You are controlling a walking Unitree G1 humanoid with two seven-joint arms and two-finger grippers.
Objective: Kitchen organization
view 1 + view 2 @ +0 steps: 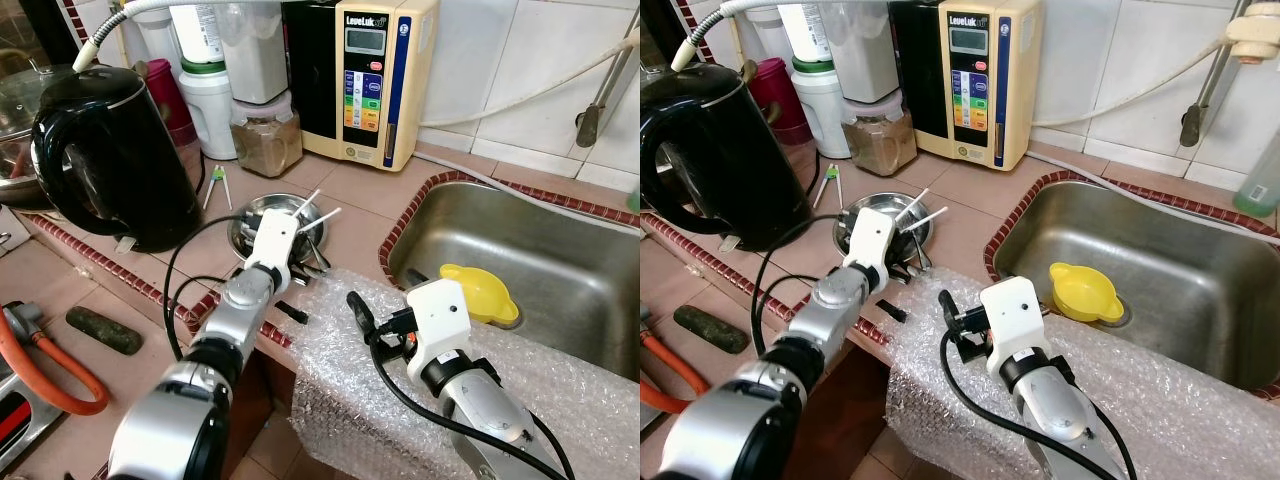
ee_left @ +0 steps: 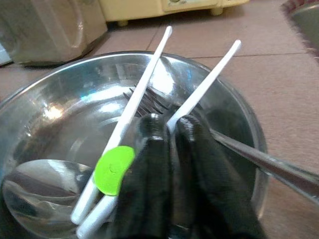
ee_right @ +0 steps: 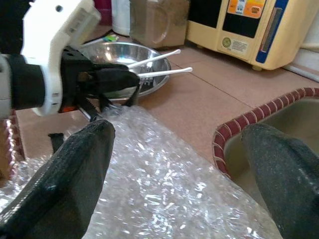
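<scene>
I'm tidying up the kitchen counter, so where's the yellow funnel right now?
The yellow funnel sits in the steel sink, on the robot's right, just beyond the bubble wrap draped over the sink's near edge.

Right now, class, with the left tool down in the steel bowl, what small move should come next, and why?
Probably open the left tool's fingers to let the chopsticks go. Its fingers look shut on one of two joined white chopsticks in the steel bowl, with a fork and spoon lying beside it; opening the fingers should leave the pair in there too.
</scene>
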